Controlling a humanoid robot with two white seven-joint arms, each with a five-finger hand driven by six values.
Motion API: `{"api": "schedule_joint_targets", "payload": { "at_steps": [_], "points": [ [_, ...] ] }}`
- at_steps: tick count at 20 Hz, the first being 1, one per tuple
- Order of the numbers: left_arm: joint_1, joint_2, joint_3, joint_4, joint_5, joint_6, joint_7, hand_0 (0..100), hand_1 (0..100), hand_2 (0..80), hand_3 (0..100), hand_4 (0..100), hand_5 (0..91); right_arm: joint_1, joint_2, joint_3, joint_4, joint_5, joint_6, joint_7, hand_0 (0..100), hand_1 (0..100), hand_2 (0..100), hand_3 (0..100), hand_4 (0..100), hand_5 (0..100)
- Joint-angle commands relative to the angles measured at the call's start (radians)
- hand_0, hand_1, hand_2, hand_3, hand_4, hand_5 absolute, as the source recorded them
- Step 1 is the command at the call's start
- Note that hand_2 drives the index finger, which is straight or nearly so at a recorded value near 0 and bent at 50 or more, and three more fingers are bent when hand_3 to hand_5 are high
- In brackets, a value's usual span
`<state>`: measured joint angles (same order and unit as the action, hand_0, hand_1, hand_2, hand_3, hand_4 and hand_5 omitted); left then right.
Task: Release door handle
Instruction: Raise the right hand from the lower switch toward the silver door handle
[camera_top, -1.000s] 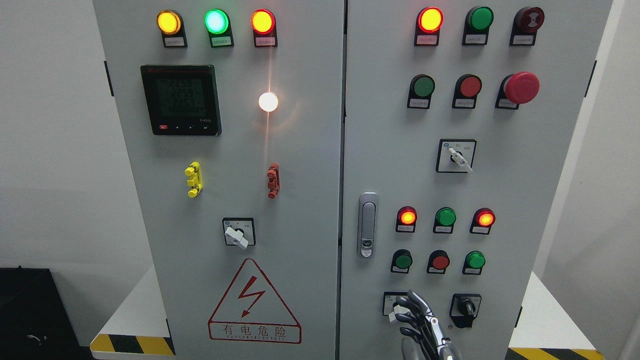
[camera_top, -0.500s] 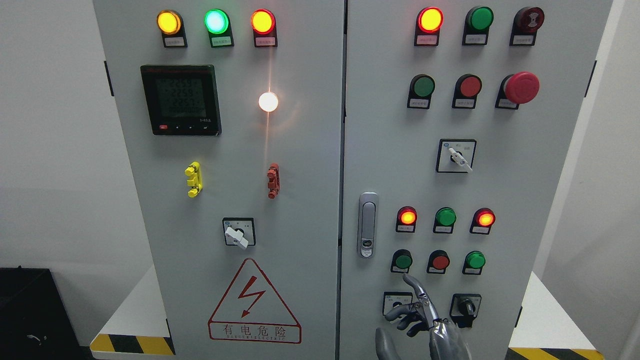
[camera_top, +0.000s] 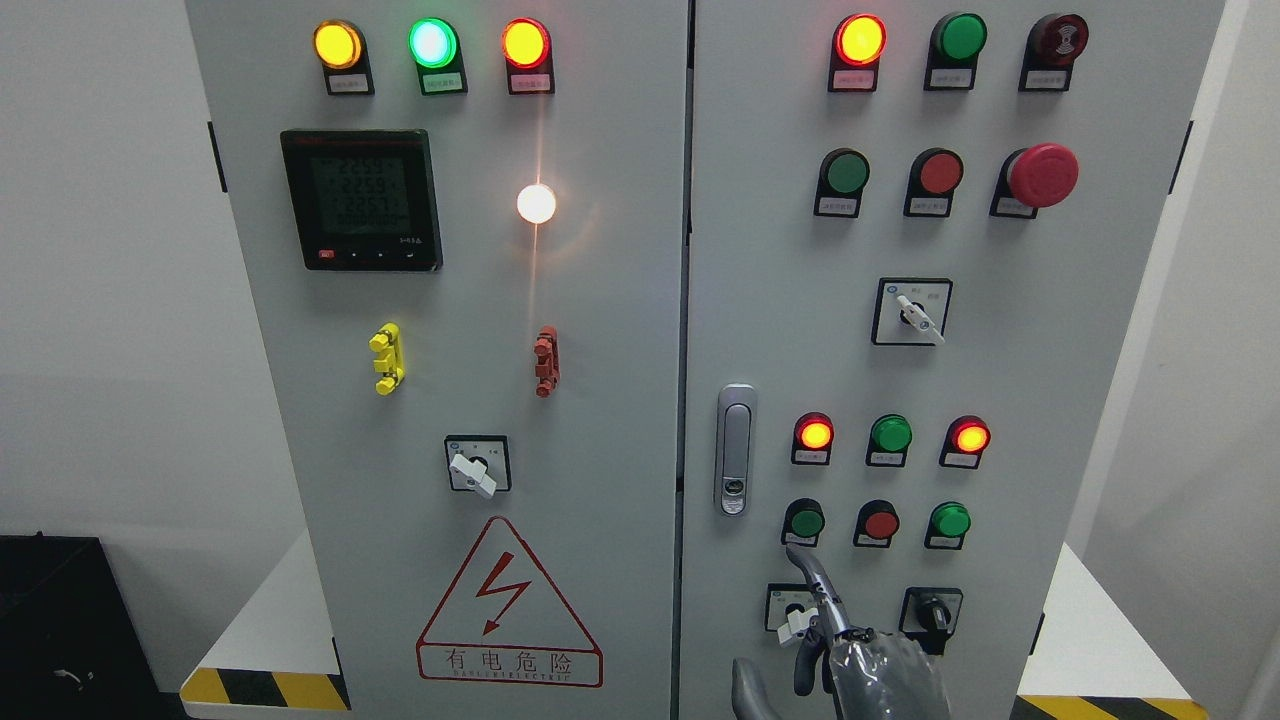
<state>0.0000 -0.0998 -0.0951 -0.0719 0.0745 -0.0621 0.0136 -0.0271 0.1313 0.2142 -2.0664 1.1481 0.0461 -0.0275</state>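
The silver door handle (camera_top: 736, 450) stands upright on the left edge of the right cabinet door (camera_top: 760, 250), with nothing touching it. My right hand (camera_top: 835, 650) rises from the bottom edge, below and to the right of the handle and well apart from it. Its index finger (camera_top: 810, 575) points up toward the lower green button (camera_top: 803, 521), the thumb (camera_top: 748, 692) sticks out to the left, and the other fingers are loosely bent. The hand holds nothing. It partly covers the small white rotary switch (camera_top: 795, 610). No left arm shows.
The grey cabinet's two doors are shut. Around the hand are a red button (camera_top: 880, 524), a green button (camera_top: 949, 520) and a black rotary switch (camera_top: 930, 612). The left door (camera_top: 600, 450) carries a meter (camera_top: 362, 200), a white rotary switch (camera_top: 478, 465) and a red warning triangle (camera_top: 508, 605).
My right hand has turned, so its back now faces the camera. The index finger has stretched up and left toward the lower green button, and the thumb has come into view at the left.
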Motion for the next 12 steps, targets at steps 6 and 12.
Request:
{"api": "schedule_joint_targets", "payload": {
  "at_steps": [6, 12],
  "points": [
    [0.017, 0.000, 0.000, 0.000, 0.001, -0.001, 0.000, 12, 56, 0.0, 0, 0, 0.0, -0.077, 0.001, 0.089, 0.103, 0.222, 0.029, -0.012, 50, 25, 0, 95, 95, 95],
    [0.017, 0.000, 0.000, 0.000, 0.001, -0.001, 0.000, 12, 56, 0.0, 0, 0, 0.0, -0.091, 0.001, 0.097, 0.140, 0.278, 0.037, -0.012, 50, 24, 0, 94, 94, 95]
  ]
}}
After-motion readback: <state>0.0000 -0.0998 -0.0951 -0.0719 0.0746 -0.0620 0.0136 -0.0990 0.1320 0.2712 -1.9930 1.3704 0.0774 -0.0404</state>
